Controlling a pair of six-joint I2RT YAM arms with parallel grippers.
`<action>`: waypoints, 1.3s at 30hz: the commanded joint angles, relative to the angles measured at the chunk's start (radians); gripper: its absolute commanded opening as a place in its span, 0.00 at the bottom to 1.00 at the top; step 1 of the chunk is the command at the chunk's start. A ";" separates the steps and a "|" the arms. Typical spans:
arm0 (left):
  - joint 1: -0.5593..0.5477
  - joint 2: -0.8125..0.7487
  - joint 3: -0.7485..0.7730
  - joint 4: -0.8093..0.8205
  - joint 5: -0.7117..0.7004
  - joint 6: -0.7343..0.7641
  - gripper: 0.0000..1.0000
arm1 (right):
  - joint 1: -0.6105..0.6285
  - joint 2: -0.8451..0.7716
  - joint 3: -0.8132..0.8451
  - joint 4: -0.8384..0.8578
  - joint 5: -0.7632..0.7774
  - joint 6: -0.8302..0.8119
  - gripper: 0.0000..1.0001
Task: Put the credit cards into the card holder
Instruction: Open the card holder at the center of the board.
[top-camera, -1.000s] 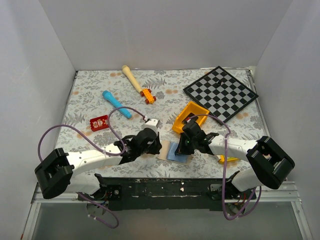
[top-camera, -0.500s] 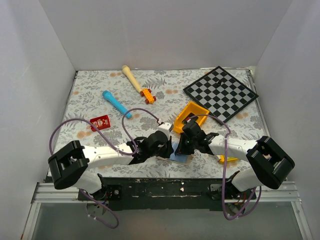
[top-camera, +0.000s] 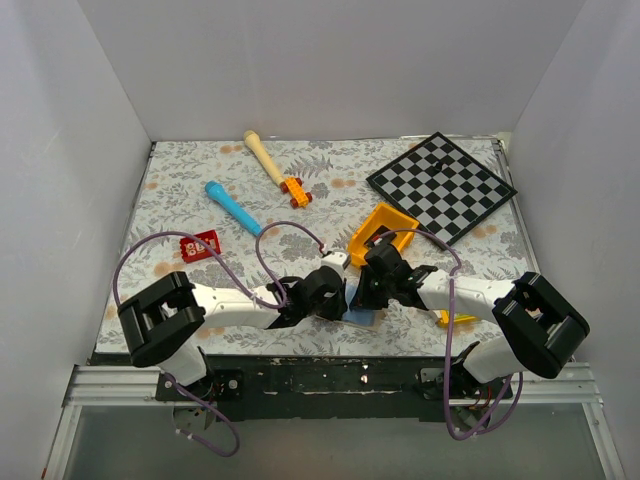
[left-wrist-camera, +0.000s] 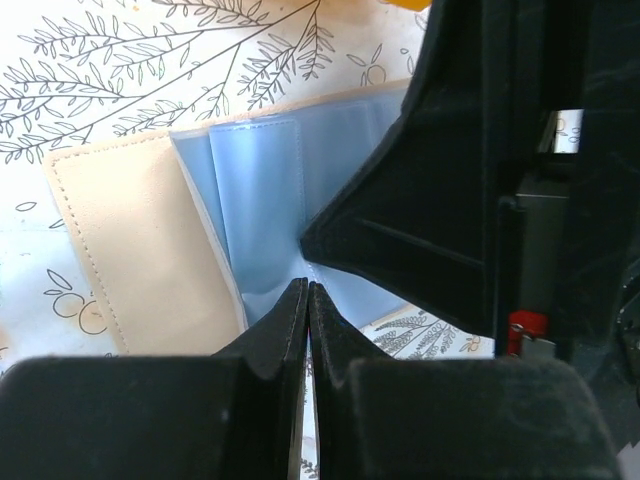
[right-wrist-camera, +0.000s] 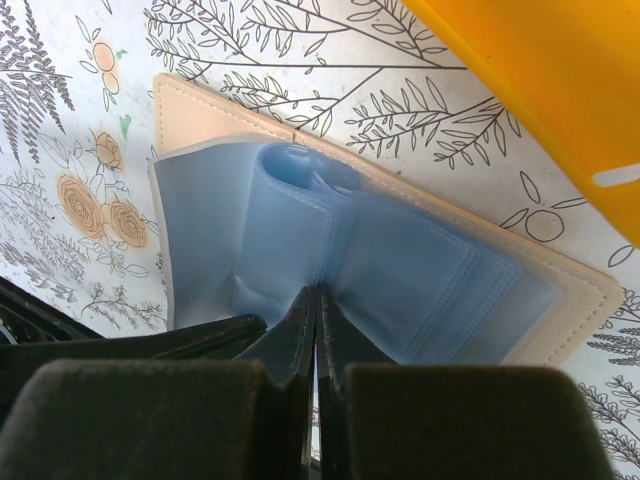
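The card holder (top-camera: 362, 317) lies open near the table's front edge, tan outside (left-wrist-camera: 130, 250) with pale blue pocket lining (right-wrist-camera: 400, 270). My right gripper (top-camera: 360, 297) is shut, its tips (right-wrist-camera: 318, 292) on the lining, which puckers toward them and bulges into a loop. My left gripper (top-camera: 337, 297) is shut with nothing visible between its jaws. Its tips (left-wrist-camera: 308, 287) touch the lining right beside the right gripper's black fingers (left-wrist-camera: 420, 230). One red credit card (top-camera: 200, 244) lies flat far to the left. No other card shows.
A yellow-orange bin (top-camera: 385, 232) stands just behind the holder, close to the right gripper. Behind it are a chessboard (top-camera: 441, 186), a blue cylinder (top-camera: 232, 208), a wooden stick (top-camera: 262, 155) and an orange toy car (top-camera: 295, 190).
My left arm has swung right and its shut gripper now meets the card holder beside the right gripper. The right gripper has stayed on the holder.
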 joint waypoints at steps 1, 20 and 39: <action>-0.004 0.019 -0.008 0.022 -0.020 -0.004 0.00 | 0.007 0.038 -0.036 -0.047 0.039 0.000 0.01; 0.048 0.030 -0.091 0.012 -0.041 -0.011 0.00 | 0.008 0.047 -0.044 -0.051 0.041 0.000 0.01; 0.068 -0.003 -0.159 0.000 -0.063 -0.030 0.00 | 0.007 0.050 -0.047 -0.047 0.042 0.004 0.01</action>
